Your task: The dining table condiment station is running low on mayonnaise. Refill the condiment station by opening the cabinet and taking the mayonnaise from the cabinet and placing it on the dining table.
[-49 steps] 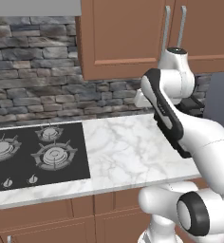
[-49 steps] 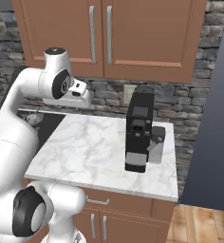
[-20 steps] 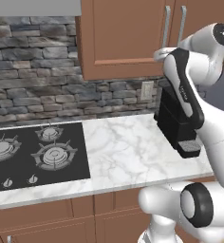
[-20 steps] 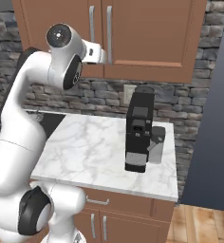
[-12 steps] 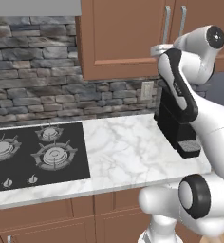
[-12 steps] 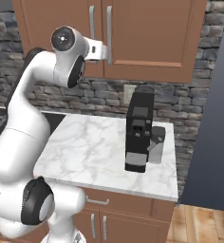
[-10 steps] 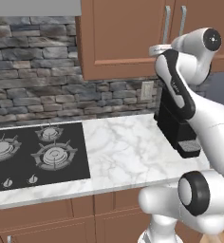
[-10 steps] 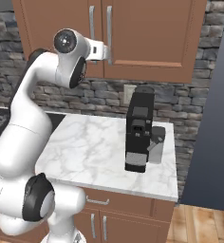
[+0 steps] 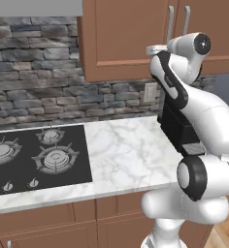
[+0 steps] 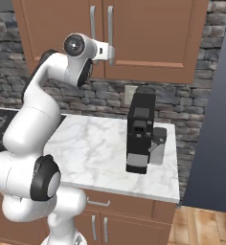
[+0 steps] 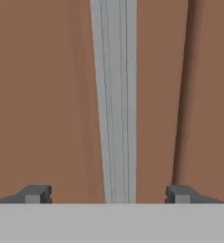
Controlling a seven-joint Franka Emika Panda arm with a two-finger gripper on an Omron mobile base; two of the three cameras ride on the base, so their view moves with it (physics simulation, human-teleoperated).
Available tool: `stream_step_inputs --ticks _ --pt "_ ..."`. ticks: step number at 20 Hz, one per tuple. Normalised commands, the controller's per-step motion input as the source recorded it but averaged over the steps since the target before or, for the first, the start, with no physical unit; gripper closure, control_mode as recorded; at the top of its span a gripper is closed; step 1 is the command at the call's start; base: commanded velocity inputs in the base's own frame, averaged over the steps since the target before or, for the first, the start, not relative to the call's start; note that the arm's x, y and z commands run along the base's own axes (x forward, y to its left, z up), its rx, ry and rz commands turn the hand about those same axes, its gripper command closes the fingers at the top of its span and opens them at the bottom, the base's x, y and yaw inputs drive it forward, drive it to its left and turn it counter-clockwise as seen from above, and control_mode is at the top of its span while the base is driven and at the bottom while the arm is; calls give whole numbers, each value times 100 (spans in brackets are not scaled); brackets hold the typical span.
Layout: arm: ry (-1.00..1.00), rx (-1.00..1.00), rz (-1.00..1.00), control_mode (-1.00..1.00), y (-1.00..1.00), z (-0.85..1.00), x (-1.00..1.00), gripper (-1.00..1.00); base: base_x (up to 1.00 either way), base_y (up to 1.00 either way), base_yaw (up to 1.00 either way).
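Note:
The cabinet (image 9: 126, 43) is a brown wooden wall unit above the counter, and its doors are closed. My gripper (image 9: 161, 48) is raised against its long silver bar handle (image 9: 171, 22). In the hand view the handle (image 11: 116, 95) runs straight up between my two dark fingertips (image 11: 35, 193), which stand wide apart on either side of it without touching it. The gripper (image 11: 107, 194) is open. From the right base view the gripper (image 10: 111, 51) sits at the handles near the seam between the doors. The mayonnaise is hidden and the dining table is out of view.
A black coffee machine (image 10: 140, 134) stands on the marble counter (image 9: 121, 150) below the hand. A black gas stove (image 9: 34, 155) is set into the counter on the left. A stone backsplash (image 9: 39, 92) runs behind. A dark tall panel (image 10: 215, 119) closes the right side.
The arm rose from beside the coffee machine up to the cabinet handle. Over the last second the hand eased a little closer, bringing the handle between the open fingers.

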Motion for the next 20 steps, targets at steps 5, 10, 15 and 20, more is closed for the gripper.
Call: stream_step_inputs --ticks 5,10,15,20 --pt "0 0 0 -100 0 0 56 -100 0 0 0" --pt "0 0 0 -100 3 0 32 100 0 0 0" --pt "0 0 4 -100 14 0 -3 100 0 0 0" --pt "0 0 11 -100 20 0 -76 100 0 0 0"
